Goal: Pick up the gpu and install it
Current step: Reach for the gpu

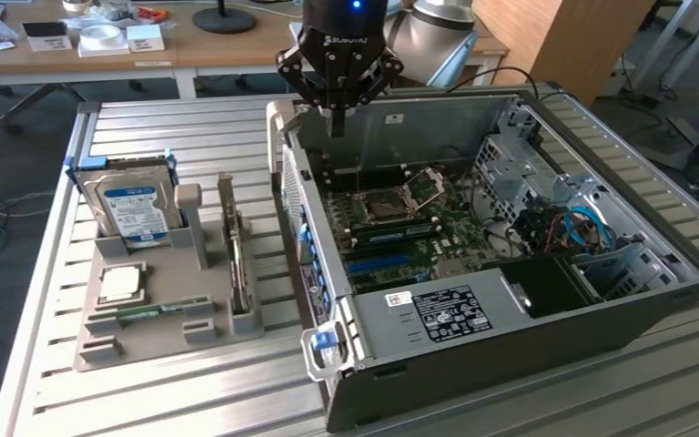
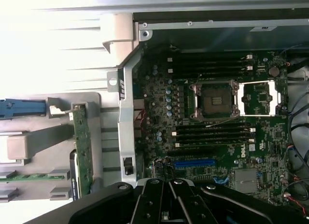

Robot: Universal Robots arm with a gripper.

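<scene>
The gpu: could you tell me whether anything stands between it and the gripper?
Nothing visible does: the shut gripper hangs above the computer case, and the gpu stands edge-on in the grey holder beside it, top uncovered.

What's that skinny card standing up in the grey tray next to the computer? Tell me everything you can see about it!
The thin flat gpu card stands on its long edge, slotted between two upright posts of the grey plastic holder, beside the open computer case. Edge-on it looks like a slim dark strip. The wrist view shows a greenish circuit face dotted with small parts. Only the holder touches it.
</scene>
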